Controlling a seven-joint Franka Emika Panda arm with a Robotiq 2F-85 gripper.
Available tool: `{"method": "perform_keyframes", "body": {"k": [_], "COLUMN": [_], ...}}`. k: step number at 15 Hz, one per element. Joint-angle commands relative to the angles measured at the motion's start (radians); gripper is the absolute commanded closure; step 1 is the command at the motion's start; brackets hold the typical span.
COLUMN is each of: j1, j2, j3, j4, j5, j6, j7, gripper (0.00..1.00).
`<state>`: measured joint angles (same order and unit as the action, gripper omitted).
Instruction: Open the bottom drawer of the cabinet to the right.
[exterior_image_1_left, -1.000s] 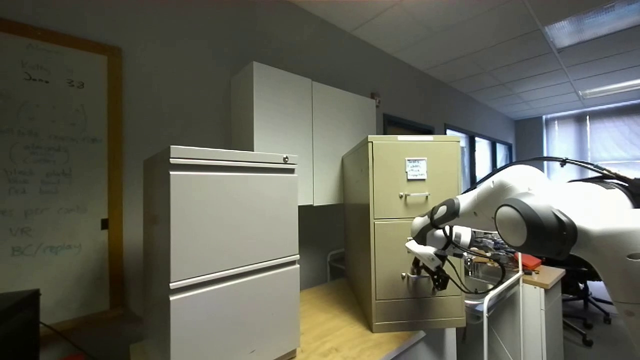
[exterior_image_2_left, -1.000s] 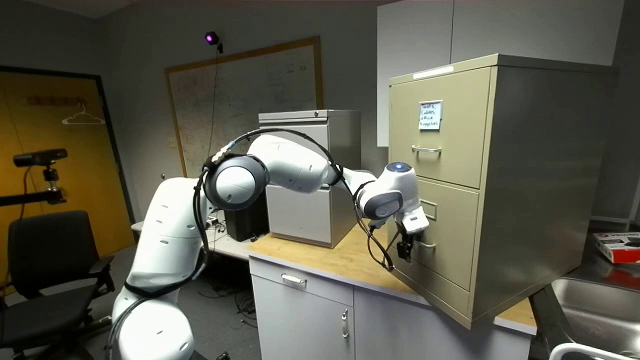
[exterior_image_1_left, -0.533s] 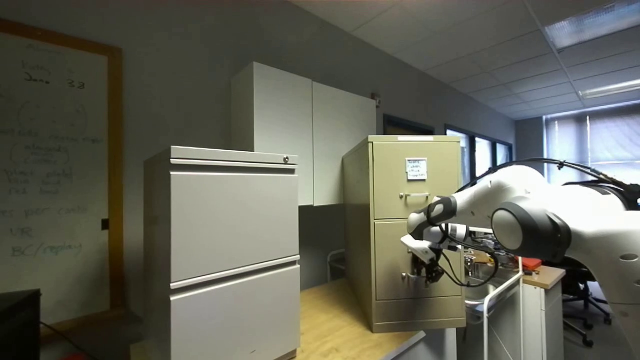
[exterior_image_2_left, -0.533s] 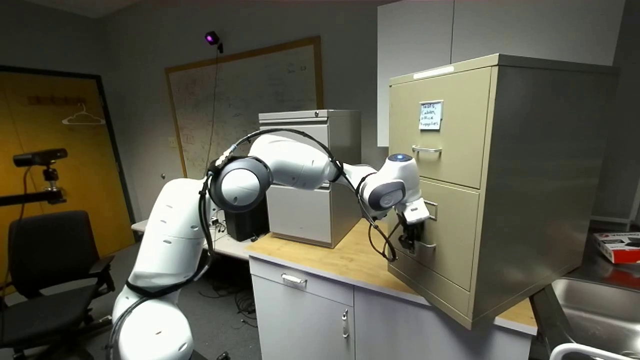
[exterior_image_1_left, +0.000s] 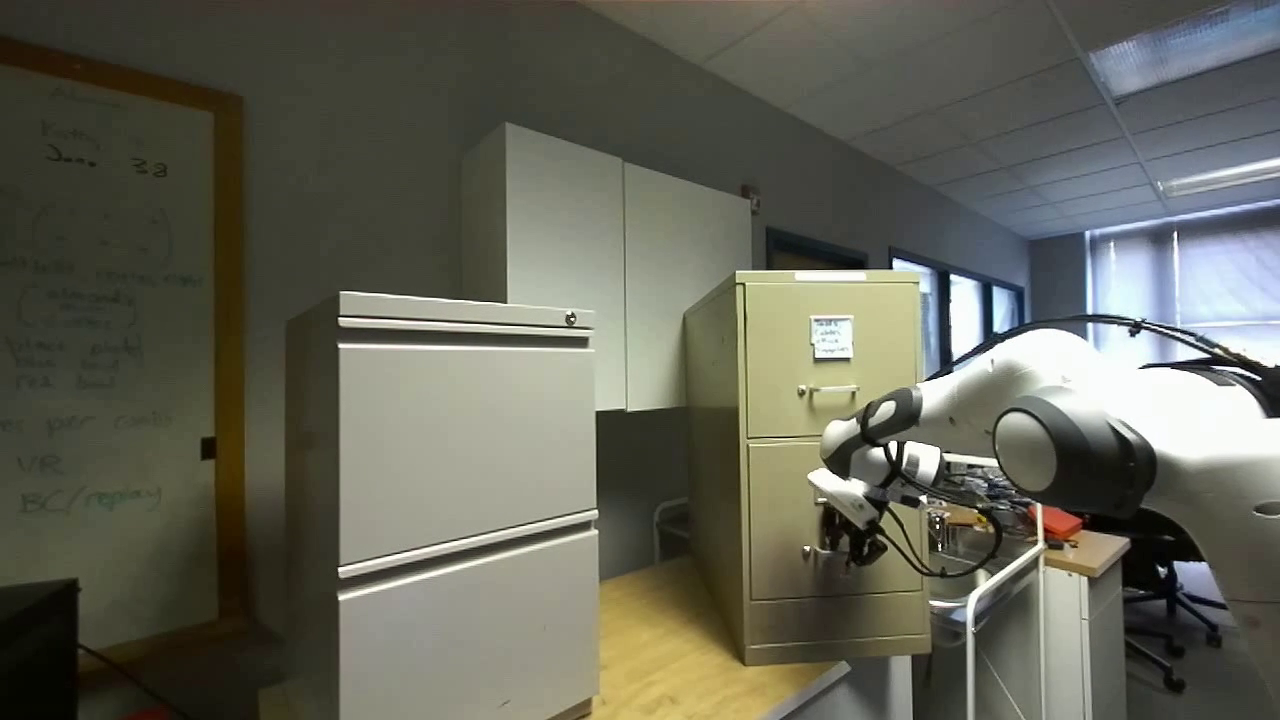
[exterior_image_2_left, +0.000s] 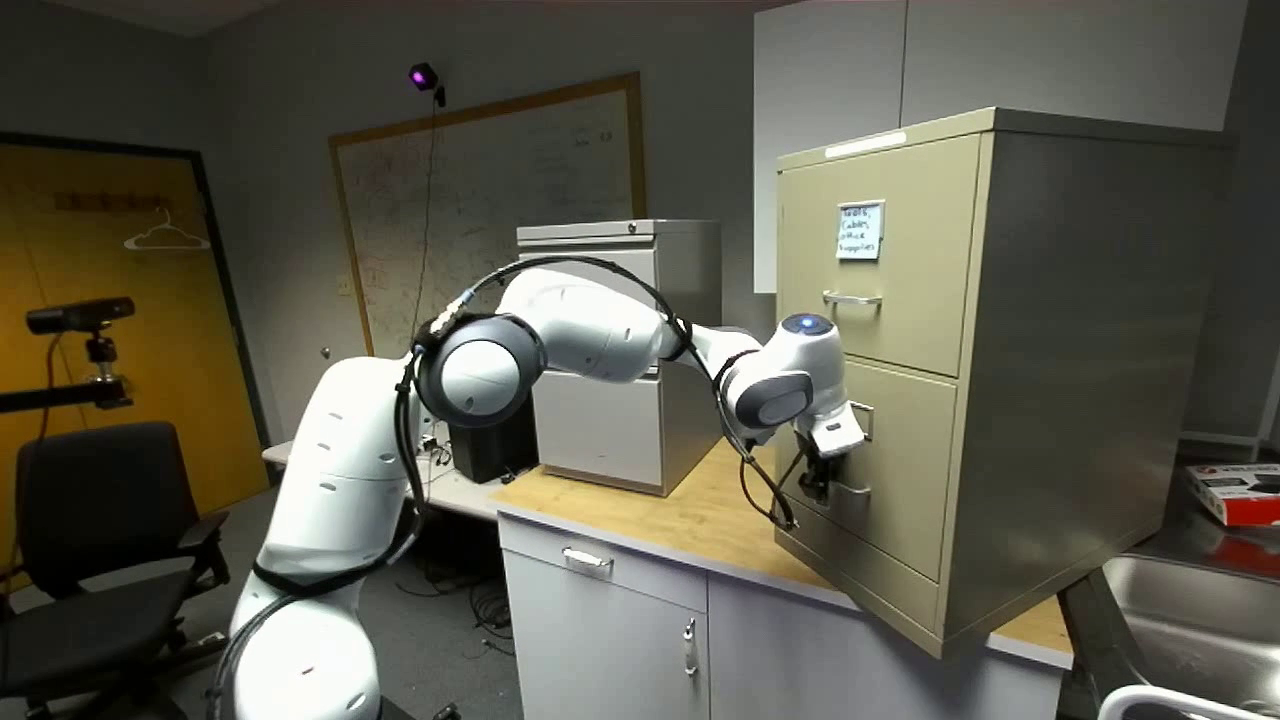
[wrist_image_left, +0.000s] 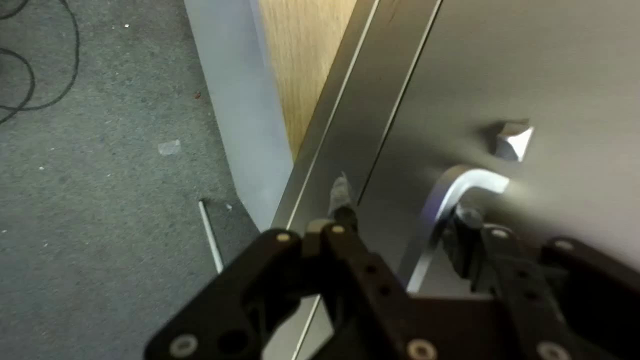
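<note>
At the far left of an exterior view stood a yellow door (exterior_image_2_left: 110, 350), with a white hanger (exterior_image_2_left: 167, 240) against it and a black chair (exterior_image_2_left: 100, 490) in front. Next came the robot arm (exterior_image_2_left: 580, 325), black cables (exterior_image_2_left: 600, 263) strapped along it, bent over toward the right. Behind it were a wood-framed whiteboard (exterior_image_2_left: 490, 190) and a light-grey two-drawer cabinet (exterior_image_2_left: 600, 425), which stood on the counter (exterior_image_2_left: 640, 515). Farther right, the end effector (wrist_image_left: 405, 204) was at the front of the beige filing cabinet (exterior_image_2_left: 1080, 350), close in front of the bottom drawer (exterior_image_2_left: 905, 480). In the wrist view its fingers (wrist_image_left: 469, 216) were half closed, and the metal handle (wrist_image_left: 447, 200) of that drawer lay between them; whether either finger touched the handle could not be told. The bottom drawer sat closed, its front flush with the cabinet, directly under the upper drawer (exterior_image_2_left: 905, 278), which bore a white label card (exterior_image_2_left: 861, 230). The filing cabinet stood on the counter too, its near lower corner jutting past the edge. Rightmost were a metal sink (exterior_image_2_left: 1180, 610) and, behind it, a red-and-white box (exterior_image_2_left: 1235, 495).
</note>
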<state>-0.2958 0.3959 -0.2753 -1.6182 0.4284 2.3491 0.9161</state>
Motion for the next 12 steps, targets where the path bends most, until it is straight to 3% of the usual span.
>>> {"method": "perform_keyframes", "body": {"k": [1, 7, 12], "j1": [-0.052, -0.055, -0.013], "j2": [-0.048, -0.023, -0.071], "j3": [0.098, 0.134, 0.114], "j4": [-0.054, -0.085, -0.135], "j5": [0.182, 0.394, 0.365], "j6": [0.04, 0.04, 0.039], "j7": [-0.175, -0.421, -0.45], "gripper": [0.78, 0.78, 0.78]}}
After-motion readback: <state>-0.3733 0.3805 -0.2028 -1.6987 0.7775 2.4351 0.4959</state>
